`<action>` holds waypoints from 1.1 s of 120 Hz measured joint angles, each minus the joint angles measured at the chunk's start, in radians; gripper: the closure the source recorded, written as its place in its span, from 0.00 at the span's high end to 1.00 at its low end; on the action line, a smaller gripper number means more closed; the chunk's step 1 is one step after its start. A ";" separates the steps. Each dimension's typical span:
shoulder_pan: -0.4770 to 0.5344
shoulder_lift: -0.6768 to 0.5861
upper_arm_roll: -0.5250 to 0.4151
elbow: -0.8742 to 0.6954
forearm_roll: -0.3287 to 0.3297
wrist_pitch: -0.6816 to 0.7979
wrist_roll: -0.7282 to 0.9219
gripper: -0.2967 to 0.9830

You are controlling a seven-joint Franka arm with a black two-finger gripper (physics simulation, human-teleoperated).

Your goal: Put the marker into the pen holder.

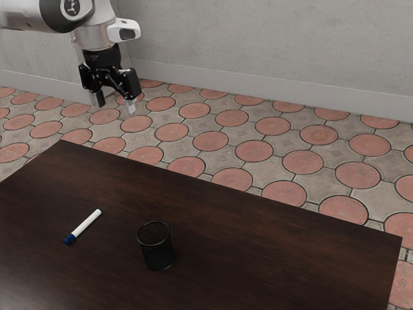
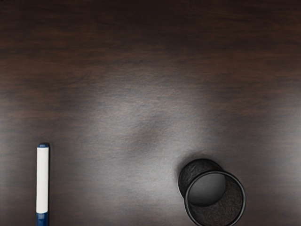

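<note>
Room, kind unclear: grey wall (image 1: 258, 39), red-circle tile floor (image 1: 255, 150), wooden table (image 1: 245, 226).

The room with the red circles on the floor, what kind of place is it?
Probably a plain workroom or robot lab, though I can't be sure: there's a white-and-black robot arm, a dark brown wooden table and a bare grey wall.

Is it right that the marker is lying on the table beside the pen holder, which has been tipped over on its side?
Not quite: the pen holder isn't on its side. The exterior view shows it standing upright, open rim facing up. The marker is indeed lying on the table beside it.
</note>
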 joint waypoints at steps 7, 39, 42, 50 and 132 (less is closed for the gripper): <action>0.010 0.067 -0.010 0.106 0.012 -0.005 0.009 0.77; 0.059 0.111 -0.016 0.178 0.026 -0.018 0.048 0.77; 0.058 0.113 -0.018 0.188 0.022 -0.018 0.051 0.77; 0.039 0.115 -0.024 0.219 0.041 -0.021 0.057 0.77; 0.279 0.464 -0.011 -0.126 0.059 0.247 0.043 0.77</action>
